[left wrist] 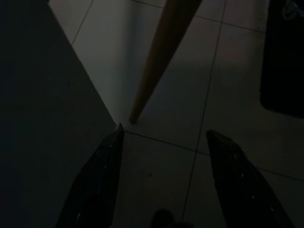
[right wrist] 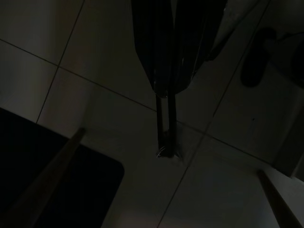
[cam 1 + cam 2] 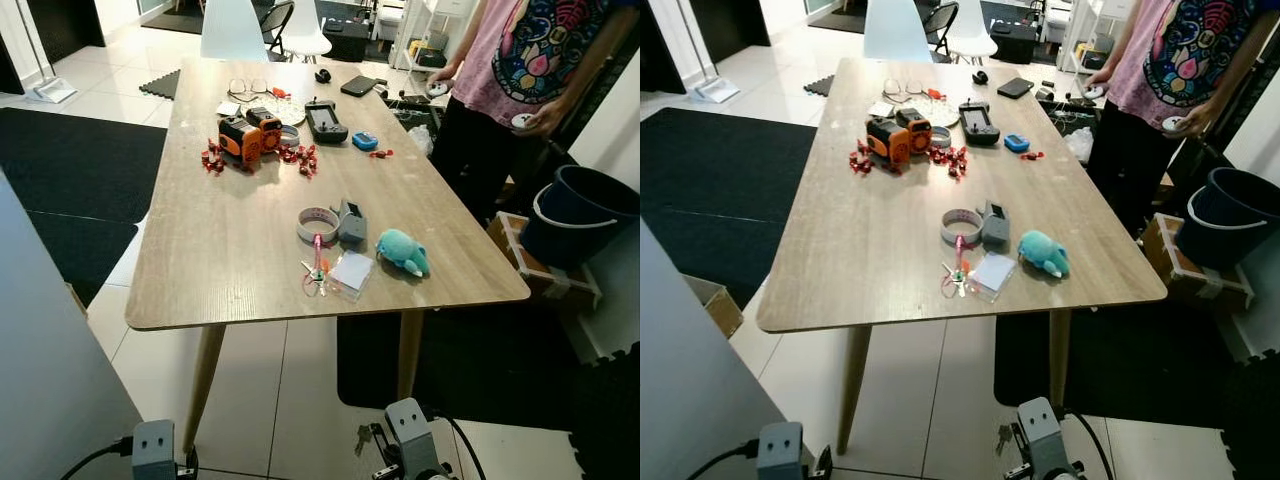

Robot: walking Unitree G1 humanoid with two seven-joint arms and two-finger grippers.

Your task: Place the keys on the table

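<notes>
While both arms hang low at the near edge of the table (image 3: 200,250), the left gripper (image 1: 164,156) dangles with fingers spread and empty. To its right, the right gripper (image 2: 173,92) pinches the keys (image 2: 166,128) above the floor tiles. Lifted carelessly, they could snag the tabletop's underside or land on the keyring clutter (image 3: 316,272) already there.

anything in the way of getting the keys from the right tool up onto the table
Nothing visible blocks it. The right tool hangs below the table, shut on the keys. Near that edge lie a key bunch, clear pouch and teal plush toy; wood left of them is bare.
</notes>
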